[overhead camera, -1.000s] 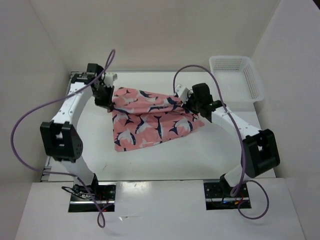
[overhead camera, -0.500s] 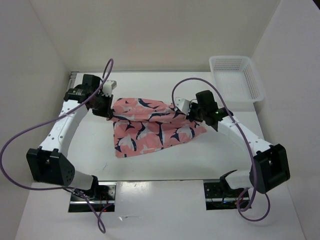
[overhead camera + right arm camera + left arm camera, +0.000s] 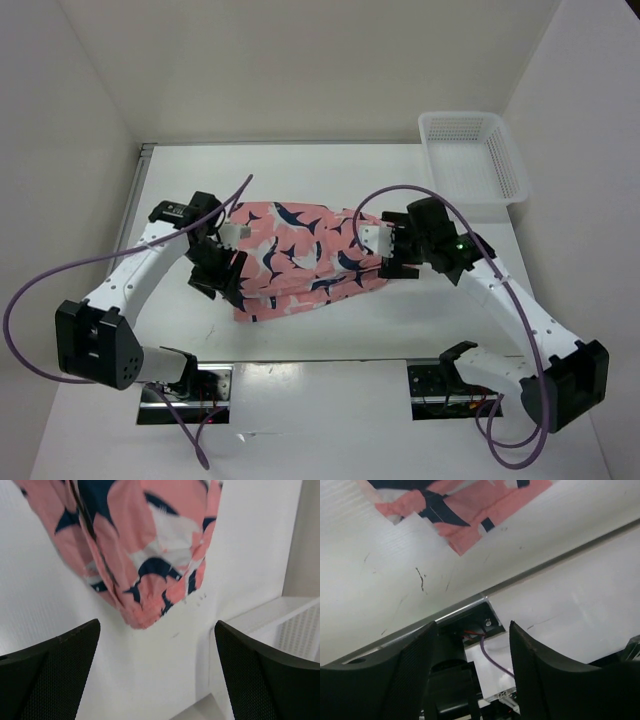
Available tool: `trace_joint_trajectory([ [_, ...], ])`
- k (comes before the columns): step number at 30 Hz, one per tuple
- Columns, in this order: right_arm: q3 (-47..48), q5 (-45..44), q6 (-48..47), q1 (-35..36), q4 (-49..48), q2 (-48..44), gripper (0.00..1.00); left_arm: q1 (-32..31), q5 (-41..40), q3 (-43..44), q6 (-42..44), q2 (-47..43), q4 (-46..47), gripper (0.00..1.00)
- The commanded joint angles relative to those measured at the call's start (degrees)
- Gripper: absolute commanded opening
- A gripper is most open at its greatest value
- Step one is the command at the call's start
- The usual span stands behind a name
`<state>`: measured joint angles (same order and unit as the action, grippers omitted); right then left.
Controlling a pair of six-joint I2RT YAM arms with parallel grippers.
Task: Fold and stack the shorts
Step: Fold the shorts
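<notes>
The shorts (image 3: 300,258), salmon-pink with navy-and-white shapes, lie folded over on the white table (image 3: 330,325) between my two arms. My left gripper (image 3: 232,285) is at their left edge, open, with nothing between its fingers. In the left wrist view the left gripper (image 3: 472,626) points at the table's near edge, and a corner of the shorts (image 3: 460,510) lies beyond it. My right gripper (image 3: 385,256) is at the shorts' right edge, wide open. In the right wrist view the right gripper (image 3: 157,626) holds nothing, and the shorts' hem (image 3: 135,550) lies just ahead of it on the table.
A white mesh basket (image 3: 470,155) stands at the table's far right corner, and its wall (image 3: 300,627) shows at the right of the right wrist view. Purple cables loop off both arms. The left arm's base mount (image 3: 475,625) sits at the table's near edge.
Both grippers carried the shorts' far edge toward the near side, folding the cloth over itself, then opened and let go. The shorts now lie on the table.
</notes>
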<state>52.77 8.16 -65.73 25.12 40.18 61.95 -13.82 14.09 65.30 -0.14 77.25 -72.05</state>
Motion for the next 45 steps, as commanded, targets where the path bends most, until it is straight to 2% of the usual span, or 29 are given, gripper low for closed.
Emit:
trace_joint_trajectory([
  [1, 6.1, 5.1, 5.9, 3.7, -0.9, 1.1, 1.00, 2.3, 0.7, 1.1, 0.1, 0.2, 5.2, 0.68],
  [2, 6.1, 4.6, 8.2, 6.3, -2.3, 2.3, 1.00, 2.3, -0.5, 1.1, 0.1, 0.9, 7.6, 0.69],
  [3, 6.1, 3.5, 11.4, 12.4, -5.9, 3.5, 1.00, 2.3, -1.2, 1.1, 0.1, 2.7, 9.8, 0.69],
  [5, 4.6, 0.5, 12.3, 17.7, -9.8, 7.9, 1.00, 2.3, -0.6, 1.1, 0.1, 4.7, 11.1, 0.69],
  [7, 4.6, 1.3, 14.2, 22.3, -14.2, 13.2, 0.92, 2.3, -1.5, -1.0, 0.1, 5.3, 13.3, 0.69],
  [9, 6.8, 2.5, 16.1, 23.6, -16.1, 17.6, 0.86, 2.3, -8.2, -6.3, 0.1, 4.6, 16.3, 0.70],
  [11, 7.5, 3.3, 19.5, 23.7, -19.0, 22.8, 0.79, 3.8, -11.4, -8.6, 0.1, 5.2, 19.1, 0.71],
  [14, 8.0, 1.5, 19.5, 25.5, -23.6, 27.5, 0.78, 7.1, -5.4, -7.8, 0.1, 8.6, 19.7, 0.71],
  [17, 9.4, 0.9, 22.7, 25.5, -27.3, 31.8, 0.72, 8.7, -6.1, -7.2, 0.1, 12.2, 23.3, 0.71],
  [23, 11.3, -0.3, 23.4, 26.6, -28.9, 36.0, 0.72, 8.7, -2.7, -5.1, 0.1, 17.9, 24.3, 0.71],
  [25, 11.3, -0.3, 23.4, 26.6, -28.3, 37.0, 0.68, 8.7, -2.7, -5.6, 0.1, 18.9, 24.8, 0.71],
  [27, 11.3, -0.3, 22.8, 26.6, -28.3, 38.0, 0.59, 8.7, -2.1, -5.6, 0.1, 20.9, 24.9, 0.65],
  [30, 11.3, -0.9, 22.1, 26.6, -28.3, 38.6, 0.49, 8.7, 0.0, -5.1, 0.1, 21.8, 24.1, 0.46],
  [31, 11.3, -0.9, 22.1, 26.6, -28.3, 38.6, 0.41, 8.7, 1.1, -4.4, 0.1, 21.8, 23.5, 0.36],
  [33, 11.3, -0.9, 21.5, 26.6, -27.8, 38.6, 0.33, 8.7, 3.9, -4.4, 0.1, 21.8, 22.3, 0.27],
  [34, 10.8, -0.9, 20.9, 26.6, -27.1, 38.6, 0.25, 8.7, 3.9, -3.9, 0.1, 21.8, 21.4, 0.24],
  [35, 10.8, -0.9, 20.9, 26.6, -27.1, 38.6, 0.21, 8.7, 3.9, -3.9, 0.1, 22.6, 21.4, 0.15],
  [38, 10.2, -0.9, 20.9, 26.6, -27.1, 38.1, 0.04, 9.2, 2.9, -2.6, 0.1, 23.1, 20.0, 0.02],
  [40, 10.2, -0.9, 20.9, 26.6, -26.6, 37.4, 0.00, 9.3, 2.9, -2.6, 0.1, 22.4, 19.5, 0.00],
  [45, 11.8, -1.4, 20.4, 26.6, -24.2, 34.0, 0.00, 9.3, 1.8, 4.0, 0.1, 17.8, 13.6, 0.00],
])
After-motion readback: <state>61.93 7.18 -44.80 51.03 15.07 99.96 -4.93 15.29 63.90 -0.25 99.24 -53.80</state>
